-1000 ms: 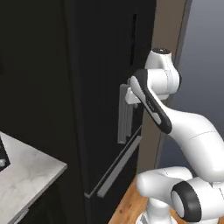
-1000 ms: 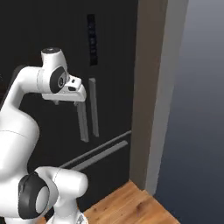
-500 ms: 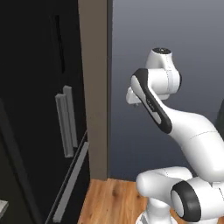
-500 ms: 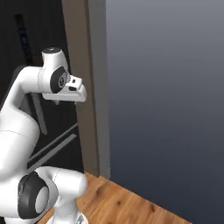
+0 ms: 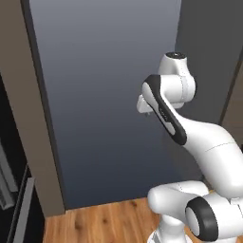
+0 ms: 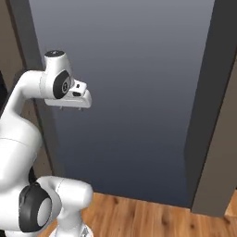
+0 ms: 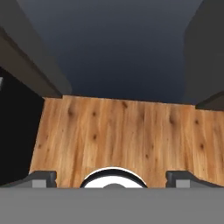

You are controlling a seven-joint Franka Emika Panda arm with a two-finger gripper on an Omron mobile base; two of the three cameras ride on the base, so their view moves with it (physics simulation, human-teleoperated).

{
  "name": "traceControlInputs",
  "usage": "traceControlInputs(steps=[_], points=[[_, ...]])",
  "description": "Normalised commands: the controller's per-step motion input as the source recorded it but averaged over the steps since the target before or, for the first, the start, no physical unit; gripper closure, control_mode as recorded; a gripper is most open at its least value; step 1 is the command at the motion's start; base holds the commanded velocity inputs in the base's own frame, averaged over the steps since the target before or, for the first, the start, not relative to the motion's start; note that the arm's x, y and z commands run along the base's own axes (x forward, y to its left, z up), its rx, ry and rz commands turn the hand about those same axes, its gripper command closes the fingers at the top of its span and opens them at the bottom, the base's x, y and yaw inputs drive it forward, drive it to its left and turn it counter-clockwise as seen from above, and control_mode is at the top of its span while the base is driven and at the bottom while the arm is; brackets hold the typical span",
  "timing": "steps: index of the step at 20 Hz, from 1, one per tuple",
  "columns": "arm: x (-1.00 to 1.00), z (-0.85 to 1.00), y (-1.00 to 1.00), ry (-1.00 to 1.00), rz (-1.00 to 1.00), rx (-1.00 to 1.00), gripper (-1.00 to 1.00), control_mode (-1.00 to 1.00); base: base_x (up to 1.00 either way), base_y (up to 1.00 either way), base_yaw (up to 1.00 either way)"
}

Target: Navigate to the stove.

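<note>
A white arm (image 5: 190, 128) stands folded before a plain blue-grey wall (image 5: 109, 85), its gripper (image 6: 74, 105) held high and pointing down at a wood-plank floor (image 7: 122, 135); in the hand view the two finger tips (image 7: 43, 178) sit far apart at the bottom corners, so the jaws are spread wide with nothing between them.

The left base view alone catches a black appliance front (image 5: 12, 199) with pale grey bar handles at the lower left edge, beyond a brown upright panel (image 5: 33, 118); whether this is the stove cannot be told from so thin a strip, and no burner grates or knob row are visible; the hand view shows the same dark mass (image 7: 15, 131) along its left side, touching the floor.

The right base view shows, like the left, a dark grey pillar (image 6: 206, 92) to the right of the wall, with a brown panel (image 6: 222, 152) just beside it; the gripper's underside shows there as a short pale block jutting from the wrist; the hand view adds a dark corner (image 7: 205, 57) at the upper right, above the planks.
</note>
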Motion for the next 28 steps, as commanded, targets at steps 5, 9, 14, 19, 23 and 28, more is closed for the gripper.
traceControlInputs(steps=[5,9,14,19,23,28], points=[[0.00,0.00,0.00,0.00,0.00,0.00,-1.00,1.00,-0.25,-0.36,-0.36],[0.00,0.00,0.00,0.00,0.00,0.00,-1.00,1.00,-0.38,0.00,0.00],[0.00,0.00,0.00,0.00,0.00,0.00,-1.00,1.00,-0.78,-0.18,-0.05],[0.00,0.00,0.00,0.00,0.00,0.00,-1.00,1.00,-0.01,-0.34,-0.49],[0.00,0.00,0.00,0.00,0.00,0.00,-1.00,1.00,0.00,-0.27,-0.63],[0.00,0.00,0.00,0.00,0.00,0.00,-1.00,1.00,-0.03,-0.34,-0.58]])
